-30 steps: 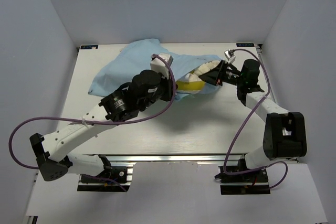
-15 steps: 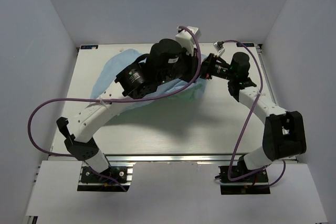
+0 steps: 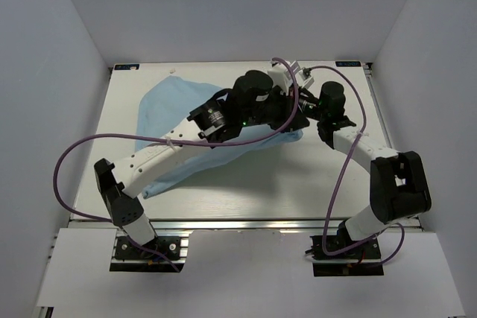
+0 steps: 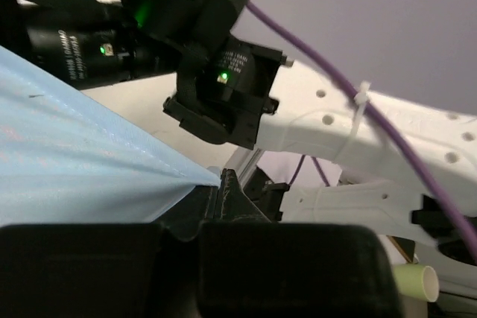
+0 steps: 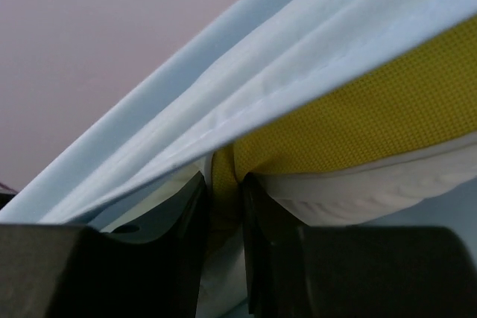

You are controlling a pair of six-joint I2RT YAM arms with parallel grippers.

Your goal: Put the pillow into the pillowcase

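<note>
Right claw (image 5: 223,193) pinches the pillow (image 5: 358,117) rim; left claw (image 4: 218,188) grips the pillowcase (image 4: 74,161).

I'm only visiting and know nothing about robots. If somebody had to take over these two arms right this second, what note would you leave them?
Left tool: shut on an edge of the pillowcase, cloth pulled taut.
Right tool: shut on the yellow rim of the pillow, right at the pillowcase's hem.
Where: seen from above, the pillowcase lies across the table and hides the pillow; both tools meet at its end on the right arm's side.
Done: pillow looks mostly covered.
Left: rim and white face show under the hem, so probably draw the cloth over that end, then release.
</note>
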